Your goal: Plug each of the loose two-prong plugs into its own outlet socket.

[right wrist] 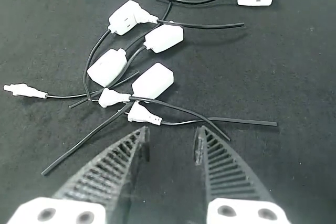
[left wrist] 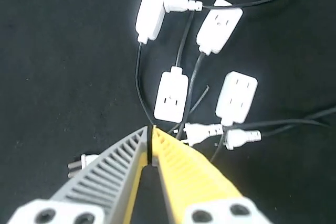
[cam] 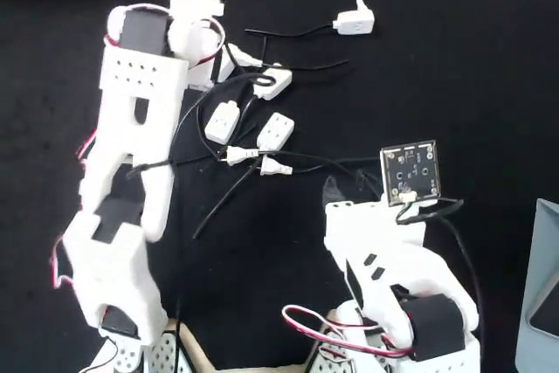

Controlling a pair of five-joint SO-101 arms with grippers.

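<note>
Tangle of two-prong plugs (cam: 240, 156) and outlet sockets (cam: 275, 131) on the table (cam: 489, 85)

High view: white sockets lie spread over the black cloth, each on a short black cord (cam: 218, 203). A lone socket (cam: 354, 22) sits well apart toward the far edge. Two plugs lie side by side just nearer than a pair of sockets at mid-table. The left arm (cam: 131, 128) rises tall over the left part of the cluster and hides some of it. The right arm (cam: 393, 286) sits low at the near right.

Left wrist view: the left gripper (left wrist: 150, 132) has its grey and yellow fingers pressed together at the tips, with nothing between them. The tips show just beside the near end of one socket (left wrist: 170, 95) — they do not touch the cloth. The two plugs lie close on the yellow finger's side, below another socket (left wrist: 236, 95). A third plug (left wrist: 81, 166) lies alone on the grey finger's side, partly hidden by it.

Right wrist view: the right gripper (right wrist: 171, 132) holds its dark fingers apart and empty. The nearest plug (right wrist: 144, 115) lies just ahead of one fingertip, its neighbour (right wrist: 113, 98) beside it, touching a socket (right wrist: 152, 80). Five sockets show here, and all three plugs — the third far off to the side (right wrist: 21, 90) — lie on the cloth, in no socket.
</note>
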